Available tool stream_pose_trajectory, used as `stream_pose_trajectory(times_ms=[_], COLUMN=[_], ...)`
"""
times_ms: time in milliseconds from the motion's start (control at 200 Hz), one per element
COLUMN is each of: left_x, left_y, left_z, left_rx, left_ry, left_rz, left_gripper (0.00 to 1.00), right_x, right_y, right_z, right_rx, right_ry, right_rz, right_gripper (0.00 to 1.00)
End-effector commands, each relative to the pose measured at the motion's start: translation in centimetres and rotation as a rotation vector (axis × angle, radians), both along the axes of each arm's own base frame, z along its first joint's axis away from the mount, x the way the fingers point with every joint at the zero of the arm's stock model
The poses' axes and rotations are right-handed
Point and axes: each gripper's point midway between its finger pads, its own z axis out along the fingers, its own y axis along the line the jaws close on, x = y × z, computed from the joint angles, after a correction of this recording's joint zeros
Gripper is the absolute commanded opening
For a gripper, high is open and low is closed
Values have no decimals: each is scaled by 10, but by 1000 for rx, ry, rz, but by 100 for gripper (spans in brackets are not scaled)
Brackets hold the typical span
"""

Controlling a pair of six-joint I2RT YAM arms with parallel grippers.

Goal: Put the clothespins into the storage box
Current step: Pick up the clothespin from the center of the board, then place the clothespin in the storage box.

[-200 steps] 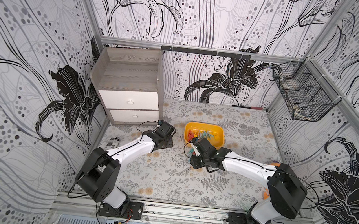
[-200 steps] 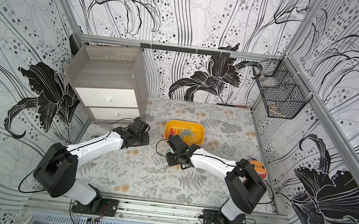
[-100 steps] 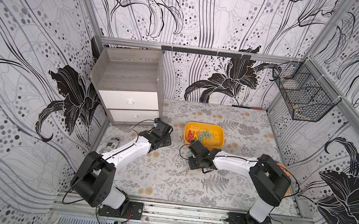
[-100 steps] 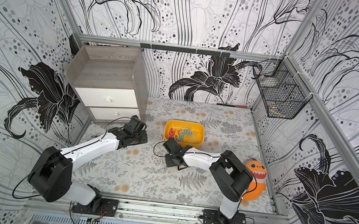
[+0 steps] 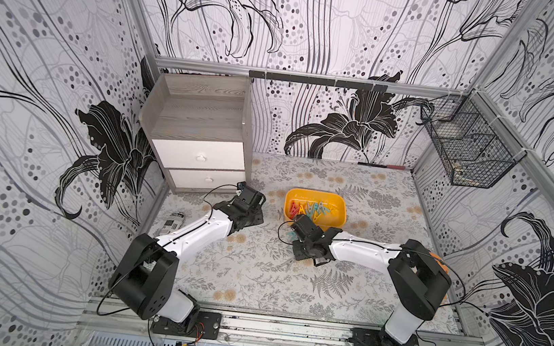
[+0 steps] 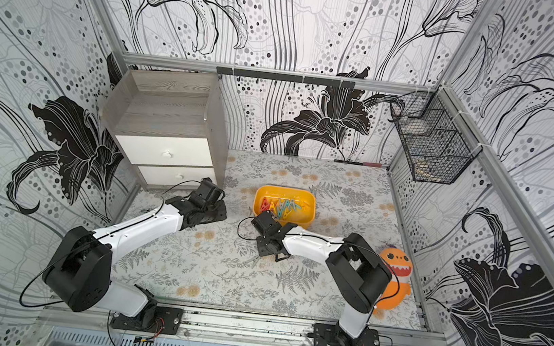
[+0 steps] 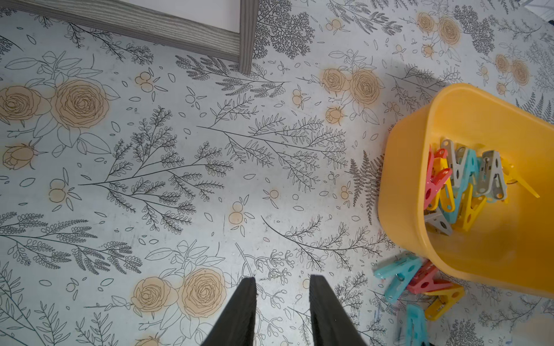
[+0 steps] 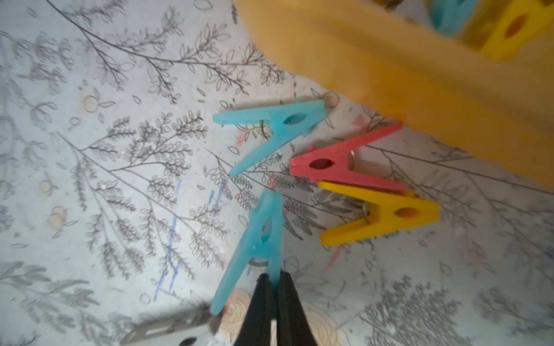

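Since a second ago my right gripper (image 8: pixel 271 277) has closed, pinching one leg of a teal A-shaped plastic clothespin (image 8: pixel 260 236) low over the floral table (image 8: pixel 105 179). That hold looks thin, so I'd lift slowly and straight, clear the teal, red-pink and yellow loose pins (image 8: pixel 338 167) just beyond, then carry it over the rim of the shallow yellow-orange plastic storage box (image 8: pixel 389 75). Farther off, my left gripper (image 7: pixel 281 287) hangs part-open, empty.

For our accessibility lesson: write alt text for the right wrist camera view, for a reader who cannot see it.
The right gripper pinches one leg of a teal clothespin between its black fingers. Beyond lie another teal clothespin, a red-pink clothespin and a yellow clothespin on the floral table, beside the blurred wall of the yellow-orange storage box.
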Motion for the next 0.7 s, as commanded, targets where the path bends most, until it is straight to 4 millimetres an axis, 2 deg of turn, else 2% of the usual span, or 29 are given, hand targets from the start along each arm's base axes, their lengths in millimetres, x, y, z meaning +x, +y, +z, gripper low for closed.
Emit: stream_pose_trajectory(times_ms=[0,90,205,255,365,381,521,696], left_x=[2,2,3,2,-2,-3,-10,-22], left_y=[1,0,-1,-2,-6,-6,-10,-30], left_z=[4,5,6,6,5,4,3,-7], left_rx=[-9,-12,-18,-22,-53,-55,-69,-57], left_ry=[-18,-22,-22,-18,-11,-10,-7,19], left_rz=[-5,-3,-7,-15,-22,-20,-31,-83], left_gripper=[35,35,35,35,35,35,35,35], right_x=[-3,11,50,70,110,116,151,169], right_y=[-12,-16,-27,-34,-40,-40,-38,-31], right_z=[42,72,101,109,111,103,76,43], right_rx=[-7,19,54,54,77,67,64,52], right_ry=[-63,-117,-186,-209,-221,-206,-150,-89], right_rz=[38,40,11,-5,-23,-24,-24,-18], right_gripper=[5,5,5,5,5,5,5,5])
